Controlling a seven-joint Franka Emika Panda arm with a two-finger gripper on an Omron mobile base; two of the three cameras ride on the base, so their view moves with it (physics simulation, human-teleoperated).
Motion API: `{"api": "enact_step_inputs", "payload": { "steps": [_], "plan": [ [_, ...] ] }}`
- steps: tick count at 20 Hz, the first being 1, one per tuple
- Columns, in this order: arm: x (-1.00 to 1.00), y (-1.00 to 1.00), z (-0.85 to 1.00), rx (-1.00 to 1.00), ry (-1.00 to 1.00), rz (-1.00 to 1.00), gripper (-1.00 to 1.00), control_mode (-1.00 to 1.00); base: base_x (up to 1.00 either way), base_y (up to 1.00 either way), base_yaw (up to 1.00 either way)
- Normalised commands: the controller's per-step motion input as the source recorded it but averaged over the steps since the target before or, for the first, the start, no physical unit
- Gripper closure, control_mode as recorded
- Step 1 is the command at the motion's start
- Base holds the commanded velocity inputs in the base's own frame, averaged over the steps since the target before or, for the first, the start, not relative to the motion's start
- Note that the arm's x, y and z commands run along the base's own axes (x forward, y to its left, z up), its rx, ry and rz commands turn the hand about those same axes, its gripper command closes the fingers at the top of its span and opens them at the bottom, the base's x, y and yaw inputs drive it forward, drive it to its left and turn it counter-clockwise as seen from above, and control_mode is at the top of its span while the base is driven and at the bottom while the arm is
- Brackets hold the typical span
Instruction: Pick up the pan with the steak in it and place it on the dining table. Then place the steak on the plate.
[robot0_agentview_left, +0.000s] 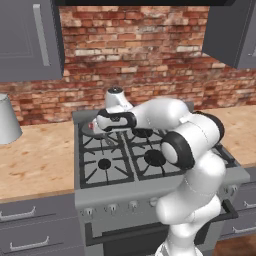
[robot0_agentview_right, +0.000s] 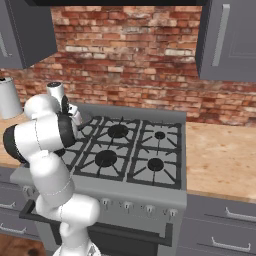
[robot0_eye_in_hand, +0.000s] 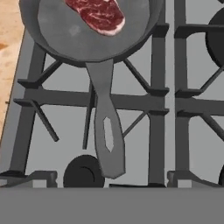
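We are at the stove (robot0_agentview_right: 150, 150), set between wood counters (robot0_agentview_left: 35, 160) under a brick wall, and the arm reaches over its back-left burner. There the pan (robot0_eye_in_hand: 65, 35) sits on the grate (robot0_eye_in_hand: 144, 100), its handle (robot0_eye_in_hand: 107, 131) pointing back toward the hand. The steak (robot0_eye_in_hand: 99, 15) lies in the pan, toward its far side. Our gripper (robot0_agentview_left: 100, 121) hovers above the handle with jaws spread wide. We should descend squarely over the handle, straddle it crosswise near mid-length, close firmly, then lift level so the steak doesn't slide.
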Motion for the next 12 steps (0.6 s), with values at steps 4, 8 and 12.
{"api": "enact_step_inputs", "payload": {
  "steps": [4, 8, 12],
  "plan": [
    [0.21, 0.0, -0.3, 0.0, 0.0, 0.07, -1.0, -1.0, 0.0, 0.0, 0.0],
    [0.27, 0.01, -0.28, 0.0, 0.0, 0.06, -1.0, -1.0, 0.0, 0.0, 0.0],
    [0.39, 0.09, -0.28, 0.0, 0.0, 0.04, -1.0, -1.0, 0.0, 0.0, 0.0]
  ]
}}
